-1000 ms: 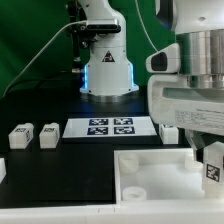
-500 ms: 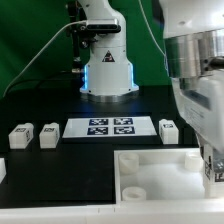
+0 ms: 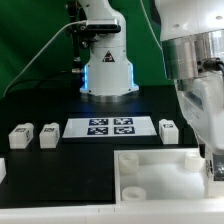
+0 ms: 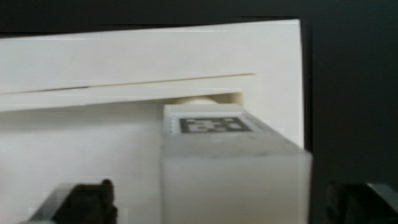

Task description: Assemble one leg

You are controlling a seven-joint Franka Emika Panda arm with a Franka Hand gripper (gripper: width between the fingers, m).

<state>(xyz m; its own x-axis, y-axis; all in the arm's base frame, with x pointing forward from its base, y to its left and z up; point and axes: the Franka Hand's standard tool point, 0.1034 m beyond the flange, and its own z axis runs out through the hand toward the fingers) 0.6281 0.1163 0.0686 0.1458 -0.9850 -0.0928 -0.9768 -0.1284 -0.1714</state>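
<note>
While three spare pegs (image 3: 22,134) flank the marker board (image 3: 110,127), my arm (image 3: 195,70) reaches down at the exterior view's right, gripper (image 4: 222,205) open around the leg (image 4: 226,150) above the white panel (image 3: 150,172).

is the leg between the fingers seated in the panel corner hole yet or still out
Cannot tell. In the wrist view the leg stands upright between the fingers over the white panel; its lower end is hidden.

The arm reaches steeply down at the exterior view's right, its gripper (image 3: 214,165) low at the frame edge, jaws open around the leg (image 4: 228,150)
</note>
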